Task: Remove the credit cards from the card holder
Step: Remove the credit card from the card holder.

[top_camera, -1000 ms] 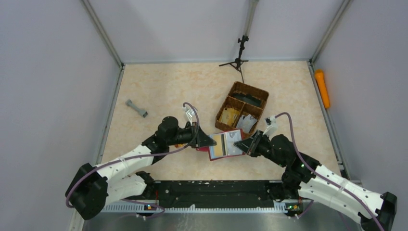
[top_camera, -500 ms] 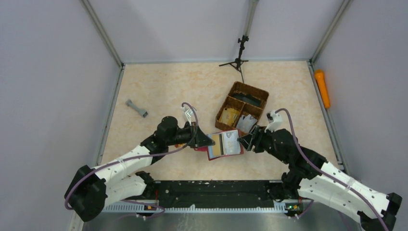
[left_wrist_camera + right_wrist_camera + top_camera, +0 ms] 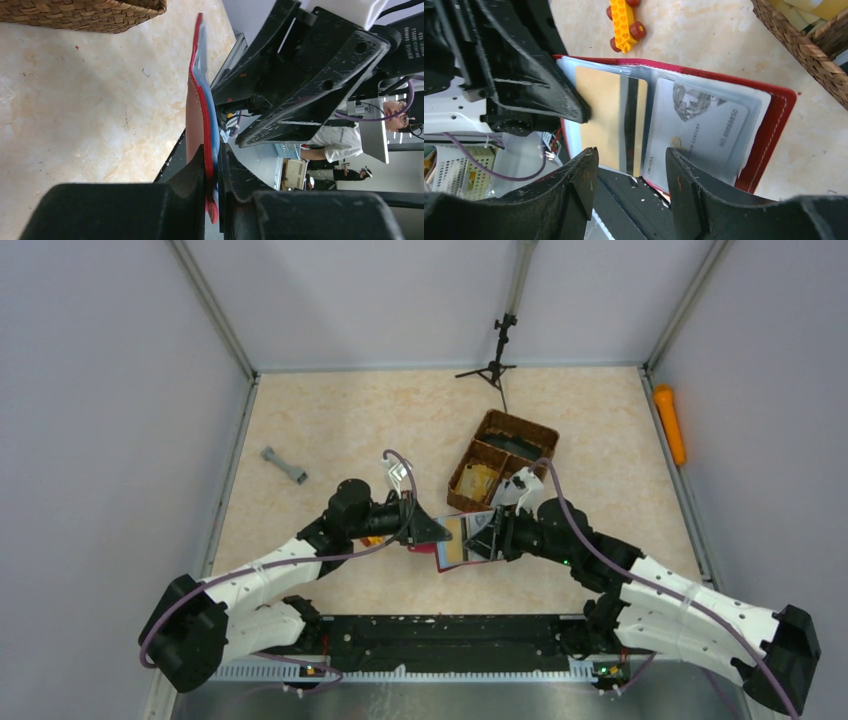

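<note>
The dark red card holder (image 3: 776, 117) is held open above the table, edge-on in the left wrist view (image 3: 196, 95). My left gripper (image 3: 212, 155) is shut on its left edge (image 3: 428, 532). Inside, under clear sleeves, lie two credit cards: a tan-gold one (image 3: 604, 115) with a dark stripe and a grey-silver one (image 3: 704, 130). My right gripper (image 3: 631, 156) is open, its fingers both in front of the holder's open card face, with nothing pinched between them. From above it hovers over the holder's right half (image 3: 490, 537).
A brown wicker divided basket (image 3: 505, 460) with papers stands just behind the holder. A yellow toy block (image 3: 624, 20) lies on the table beneath the left arm. A grey dumbbell-shaped piece (image 3: 284, 465), a small tripod (image 3: 497, 362) and an orange cylinder (image 3: 669, 423) lie farther off.
My right gripper has opened and swung from the holder's right edge leftward over its open face. The left gripper still clamps the holder's left edge.
</note>
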Controlling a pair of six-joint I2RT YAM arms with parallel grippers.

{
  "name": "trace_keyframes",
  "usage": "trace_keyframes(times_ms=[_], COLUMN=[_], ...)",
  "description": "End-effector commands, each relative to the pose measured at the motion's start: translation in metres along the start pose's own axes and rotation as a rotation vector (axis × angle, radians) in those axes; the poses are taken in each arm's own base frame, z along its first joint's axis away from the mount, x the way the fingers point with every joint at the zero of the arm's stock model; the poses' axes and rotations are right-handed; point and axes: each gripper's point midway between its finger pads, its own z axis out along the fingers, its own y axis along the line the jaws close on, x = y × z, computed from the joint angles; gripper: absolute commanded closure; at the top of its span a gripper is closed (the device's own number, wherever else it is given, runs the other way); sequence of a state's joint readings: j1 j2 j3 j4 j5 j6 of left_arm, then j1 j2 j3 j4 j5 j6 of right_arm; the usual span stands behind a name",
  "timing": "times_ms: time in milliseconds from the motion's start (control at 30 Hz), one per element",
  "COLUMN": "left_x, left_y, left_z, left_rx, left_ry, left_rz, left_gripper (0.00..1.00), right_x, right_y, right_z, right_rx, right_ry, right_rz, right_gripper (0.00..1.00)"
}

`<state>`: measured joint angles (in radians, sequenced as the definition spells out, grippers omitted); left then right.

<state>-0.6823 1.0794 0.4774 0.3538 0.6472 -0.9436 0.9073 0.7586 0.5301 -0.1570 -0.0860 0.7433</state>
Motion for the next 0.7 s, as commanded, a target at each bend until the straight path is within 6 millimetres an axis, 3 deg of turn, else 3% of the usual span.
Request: trace_keyframes(times_ms=[0,233,433,667], left_x=[-0.016,-0.015,-0.013,-0.010], left_y=[-0.039,-0.058,-0.071,-0.078], left_z=[-0.005,-0.012,-0.017,-0.024], left_rx=[0.138,0.217,0.289,0.313], left_ry=[-0.039,-0.043,-0.038,-0.048], left_rz=[0.077,0.087,0.087,0.112], left_gripper=[0.95,0.95,0.95,0.94], right_x=[-0.003,-0.010,-0.022,-0.038], right_y=[0.001,0.028,0.054,0.072], right_z=[0.005,-0.004,-0.018,-0.047], right_rx=[-0.002,-0.183,-0.341,-0.523], right_ry=[-0.009,-0.065,-0.122,-0.269], right_rz=[0.038,0.106,0.157,0.242], right_gripper=[0.46,0.47,0.62,0.70])
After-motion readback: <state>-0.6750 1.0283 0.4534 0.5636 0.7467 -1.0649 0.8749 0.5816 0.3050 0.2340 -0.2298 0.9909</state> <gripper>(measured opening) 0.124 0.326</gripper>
